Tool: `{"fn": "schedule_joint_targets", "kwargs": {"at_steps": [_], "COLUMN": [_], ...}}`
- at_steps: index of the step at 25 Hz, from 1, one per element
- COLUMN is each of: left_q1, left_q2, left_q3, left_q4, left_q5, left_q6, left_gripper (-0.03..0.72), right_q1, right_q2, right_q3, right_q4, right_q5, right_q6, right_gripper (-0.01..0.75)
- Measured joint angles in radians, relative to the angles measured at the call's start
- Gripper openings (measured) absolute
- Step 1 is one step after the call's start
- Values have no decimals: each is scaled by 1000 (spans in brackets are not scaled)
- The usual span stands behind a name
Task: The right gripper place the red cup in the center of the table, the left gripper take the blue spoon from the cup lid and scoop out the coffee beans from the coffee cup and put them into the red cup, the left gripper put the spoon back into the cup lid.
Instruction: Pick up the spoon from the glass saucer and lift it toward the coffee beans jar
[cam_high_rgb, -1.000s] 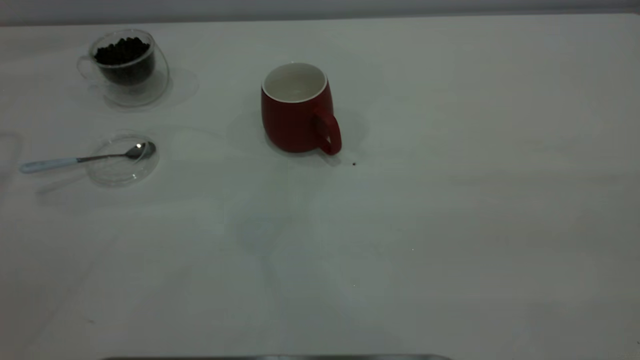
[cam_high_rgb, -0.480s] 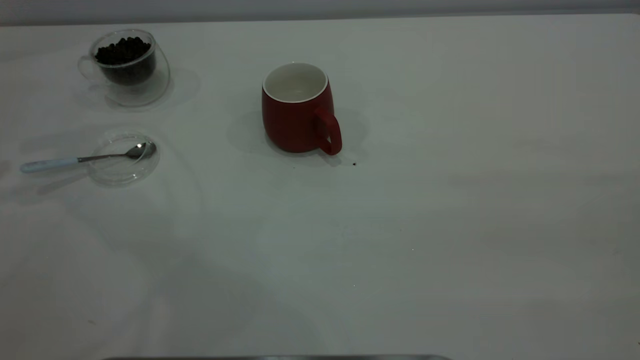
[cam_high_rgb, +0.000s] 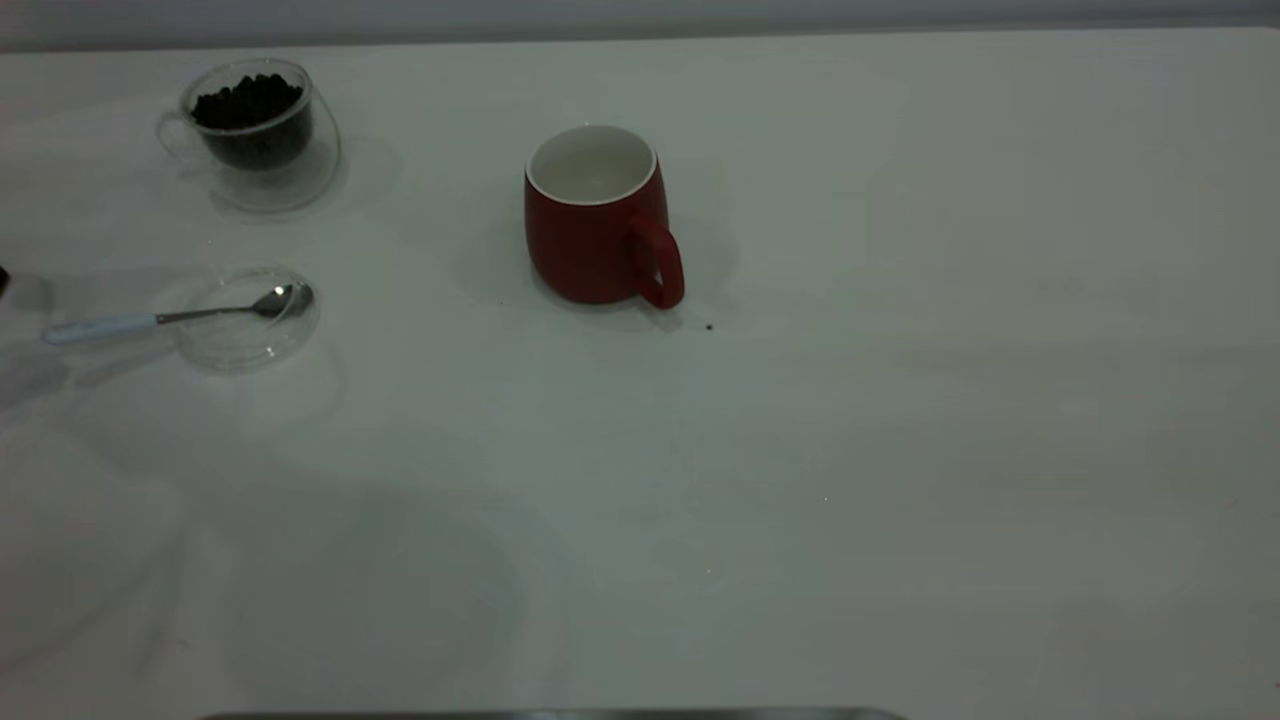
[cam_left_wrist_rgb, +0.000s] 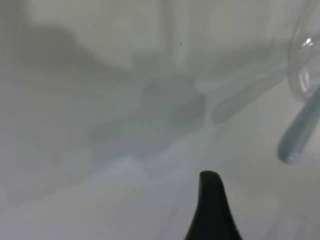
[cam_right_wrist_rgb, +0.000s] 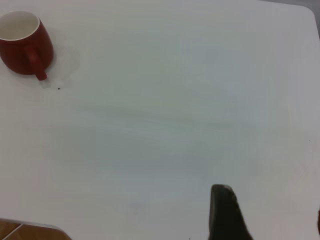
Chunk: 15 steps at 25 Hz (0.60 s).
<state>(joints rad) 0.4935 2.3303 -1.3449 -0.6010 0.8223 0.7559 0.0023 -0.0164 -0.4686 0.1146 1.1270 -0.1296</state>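
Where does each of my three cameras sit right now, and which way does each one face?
Exterior view: high over the white tabletop, looking down at the dark red ceramic mug, the clear glass cup of dark beans and the pale-blue-handled metal teaspoon on the transparent round lid; no gripper clearly in view.
Left wrist view: low over the table, facing the teaspoon handle; one black fingertip shows.
Right wrist view: far back, facing the bare tabletop, with the mug at the upper left edge; one black fingertip shows.
Shared: the mug; the teaspoon.

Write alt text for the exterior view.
A red cup stands upright and empty mid-table. At far left, a glass coffee cup holds coffee beans; nearer the camera, a blue spoon rests its bowl in a clear cup lid.
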Motion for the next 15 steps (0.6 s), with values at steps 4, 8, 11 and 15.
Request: {"fn": "schedule_joint_targets", "kwargs": {"at_steps": [4, 8, 11, 15], "left_q1": [0, -3, -5, -5], "left_q2": [52, 86, 97, 101], "left_q3": [-1, -2, -2, -2], "left_q4": [-78, -142, -198, -255], "left_q5": [-27, -33, -36, -37], "left_q6": [52, 117, 160, 199], "left_gripper": [595, 595, 595, 595], "right_q1": [0, 0, 0, 0], "right_q2": [0, 0, 0, 0], "right_q3": [0, 0, 0, 0], "right_q4": [0, 0, 0, 0], "right_q5": [0, 0, 0, 0], "right_q6": [0, 0, 0, 0], "right_gripper": [466, 466, 466, 466]}}
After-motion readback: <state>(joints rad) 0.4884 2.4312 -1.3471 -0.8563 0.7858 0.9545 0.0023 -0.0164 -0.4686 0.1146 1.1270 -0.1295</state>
